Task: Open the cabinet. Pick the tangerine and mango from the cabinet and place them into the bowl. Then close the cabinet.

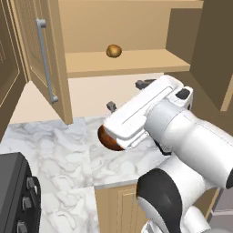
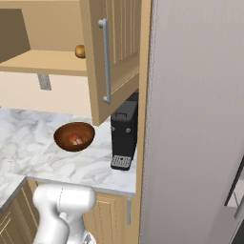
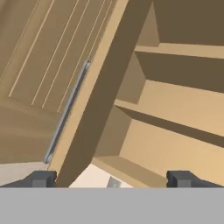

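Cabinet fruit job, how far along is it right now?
Done: the cabinet stands open, and the bowl on the counter holds one reddish-orange item, which fruit I cannot tell. In hand: nothing; the gripper is open and empty, pointing up at the cabinet shelves. Left: one round orange-brown fruit sits on the shelf, to be picked and placed in the bowl, then both doors closed.
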You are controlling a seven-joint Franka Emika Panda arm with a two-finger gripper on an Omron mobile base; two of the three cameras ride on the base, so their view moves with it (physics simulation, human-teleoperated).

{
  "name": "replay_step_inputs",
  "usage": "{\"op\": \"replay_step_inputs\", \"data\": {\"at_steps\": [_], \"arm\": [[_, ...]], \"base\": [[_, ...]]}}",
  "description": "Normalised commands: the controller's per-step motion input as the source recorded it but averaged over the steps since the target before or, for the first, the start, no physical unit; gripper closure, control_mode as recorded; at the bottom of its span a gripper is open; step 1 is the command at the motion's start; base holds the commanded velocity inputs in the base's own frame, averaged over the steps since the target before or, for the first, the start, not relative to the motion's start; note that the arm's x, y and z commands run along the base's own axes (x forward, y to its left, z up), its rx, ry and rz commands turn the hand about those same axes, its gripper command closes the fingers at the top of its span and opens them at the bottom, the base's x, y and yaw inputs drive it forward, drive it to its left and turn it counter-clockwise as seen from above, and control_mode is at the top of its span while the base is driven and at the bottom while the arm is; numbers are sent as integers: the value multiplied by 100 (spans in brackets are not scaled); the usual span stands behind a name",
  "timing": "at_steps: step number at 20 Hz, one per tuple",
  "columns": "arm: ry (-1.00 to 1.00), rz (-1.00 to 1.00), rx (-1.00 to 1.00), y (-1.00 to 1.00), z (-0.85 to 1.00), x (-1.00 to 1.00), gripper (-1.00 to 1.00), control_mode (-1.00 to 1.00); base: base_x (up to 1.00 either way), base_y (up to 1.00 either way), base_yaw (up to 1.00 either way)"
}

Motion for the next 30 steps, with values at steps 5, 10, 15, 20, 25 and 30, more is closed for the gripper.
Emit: {"op": "replay_step_inputs", "data": {"at_steps": [5,10,15,20,25,30], "arm": [[3,-8,5,81,-1,0,-100,-100],[1,-15,17,66,-6,-2,-100,-100],[0,-21,21,66,-6,-2,-100,-100],[0,-23,19,66,-13,8,-100,-100],[0,-31,2,51,0,30,-100,-100],[4,-29,0,13,0,55,-100,-100]], "base": [[0,0,0],[0,0,0],[0,0,0],[0,0,0],[0,0,0],[0,0,0]]}}
